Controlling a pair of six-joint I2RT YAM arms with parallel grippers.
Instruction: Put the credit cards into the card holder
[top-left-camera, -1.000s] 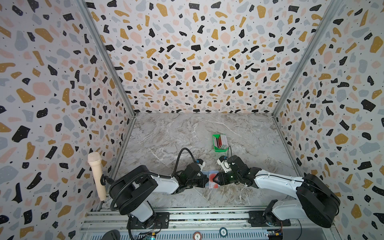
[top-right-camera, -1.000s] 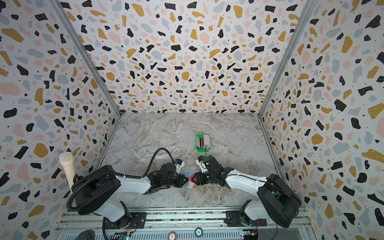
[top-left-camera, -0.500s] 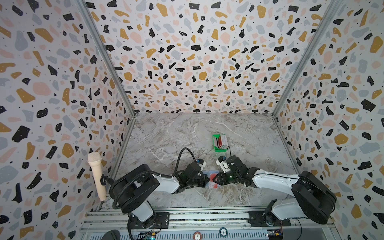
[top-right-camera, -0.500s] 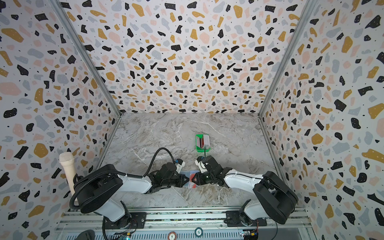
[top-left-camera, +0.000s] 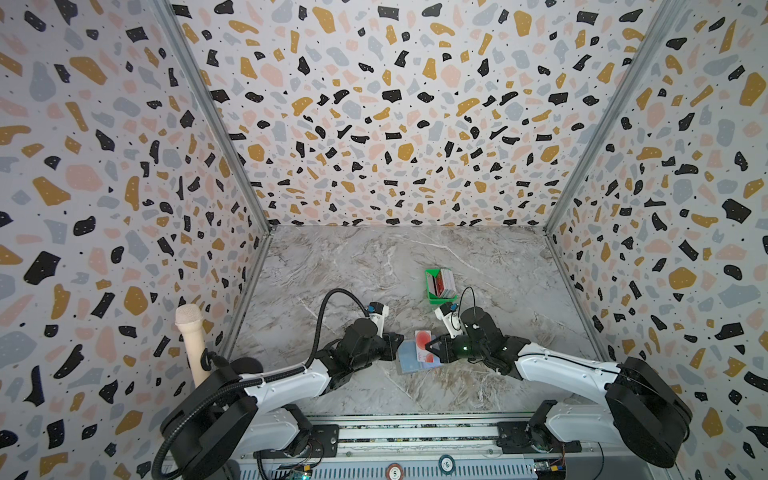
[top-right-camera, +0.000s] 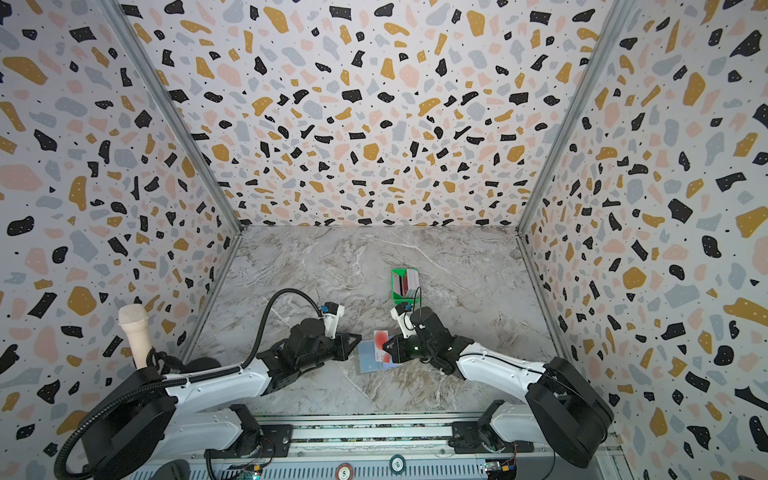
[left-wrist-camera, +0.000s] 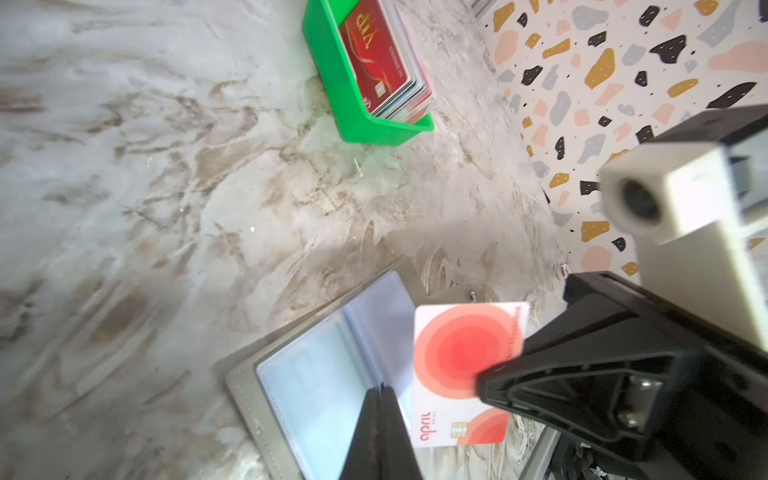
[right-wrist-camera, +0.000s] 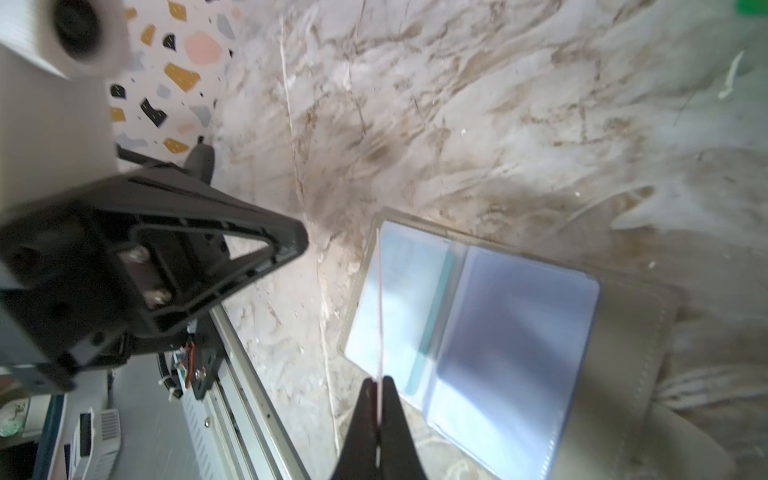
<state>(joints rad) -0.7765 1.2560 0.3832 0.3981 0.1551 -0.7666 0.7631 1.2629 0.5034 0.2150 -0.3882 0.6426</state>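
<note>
The card holder (top-left-camera: 409, 361) (top-right-camera: 370, 361) lies open on the marble near the front, grey with clear pockets (left-wrist-camera: 316, 386) (right-wrist-camera: 519, 332). My right gripper (top-left-camera: 432, 350) (top-right-camera: 388, 351) (right-wrist-camera: 378, 380) is shut on a white credit card with red circles (left-wrist-camera: 457, 353) (top-left-camera: 423, 338). The card stands on edge over the holder's near pocket and shows as a thin line (right-wrist-camera: 379, 311) in the right wrist view. My left gripper (top-left-camera: 400, 338) (top-right-camera: 356, 338) (left-wrist-camera: 380, 388) is shut at the holder's left edge, and I see nothing between its jaws. More credit cards (top-left-camera: 444, 284) (left-wrist-camera: 374, 54) stand in a stack farther back.
A small green tray (top-left-camera: 432, 296) (top-right-camera: 395, 293) (left-wrist-camera: 332, 83) holds the stacked cards behind the right gripper. A beige microphone (top-left-camera: 189, 336) stands at the left wall. The metal rail (top-left-camera: 415, 436) runs along the table's front edge.
My right gripper's jaws have closed onto the white and red card, and that arm has risen slightly. The left arm has risen and moved left.
</note>
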